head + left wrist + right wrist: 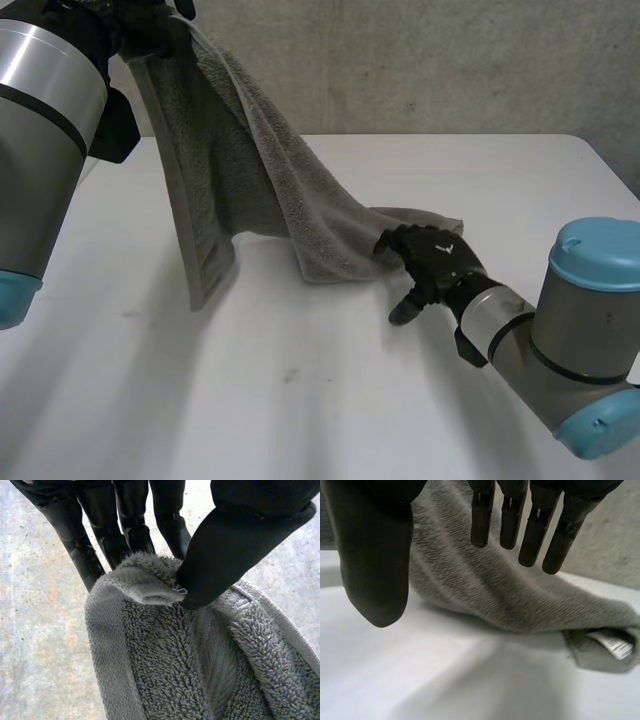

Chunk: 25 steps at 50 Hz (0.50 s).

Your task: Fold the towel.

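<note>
Left arm, 9 o'clock: silver-grey cylinder, black band, light-blue cap. Right arm, 4 o'clock: same, two blue caps. Left robot hand, right robot hand: matte black, slim fingers, broad thumb.

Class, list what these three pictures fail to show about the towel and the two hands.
Head view: the left hand, with its hold on the towel, is cut off by the edge.
Head view: the right hand covers the towel's end, hiding whether they touch.
Right wrist view: print on the label is too small to read.
Left wrist view: the hanging towel runs past the edge.
</note>
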Motion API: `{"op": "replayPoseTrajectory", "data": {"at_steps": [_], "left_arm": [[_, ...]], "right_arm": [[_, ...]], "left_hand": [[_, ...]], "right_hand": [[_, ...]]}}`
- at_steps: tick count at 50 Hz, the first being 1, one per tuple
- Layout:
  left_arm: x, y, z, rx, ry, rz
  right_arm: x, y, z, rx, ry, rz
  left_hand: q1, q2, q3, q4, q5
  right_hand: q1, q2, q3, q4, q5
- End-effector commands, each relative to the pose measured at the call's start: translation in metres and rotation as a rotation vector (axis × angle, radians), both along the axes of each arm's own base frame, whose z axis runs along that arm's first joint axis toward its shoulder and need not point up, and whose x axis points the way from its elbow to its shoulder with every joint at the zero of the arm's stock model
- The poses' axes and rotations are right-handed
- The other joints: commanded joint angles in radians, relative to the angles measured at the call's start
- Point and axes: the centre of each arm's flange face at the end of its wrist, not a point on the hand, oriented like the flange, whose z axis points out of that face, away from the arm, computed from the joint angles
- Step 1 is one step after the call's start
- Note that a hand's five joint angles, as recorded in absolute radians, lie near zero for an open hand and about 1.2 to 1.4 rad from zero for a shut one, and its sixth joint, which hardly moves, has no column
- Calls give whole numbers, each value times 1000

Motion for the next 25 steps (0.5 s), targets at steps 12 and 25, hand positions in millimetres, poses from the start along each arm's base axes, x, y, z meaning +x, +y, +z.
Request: {"op": "replayPoseTrajectory", "data": {"at_steps": [12, 25], "left_arm": [[0, 4, -16, 46, -19, -6], [5, -3, -28, 75, -35, 14]], "right_arm": [[-3, -95, -26, -89, 129, -75], [4, -148, -53, -131, 240, -142]], "left_hand": [[206, 179, 180, 177, 198], [206, 179, 180, 177, 198]], "right_hand": [[-26, -42, -23, -21, 17], [39, 23, 41, 44, 82]]}}
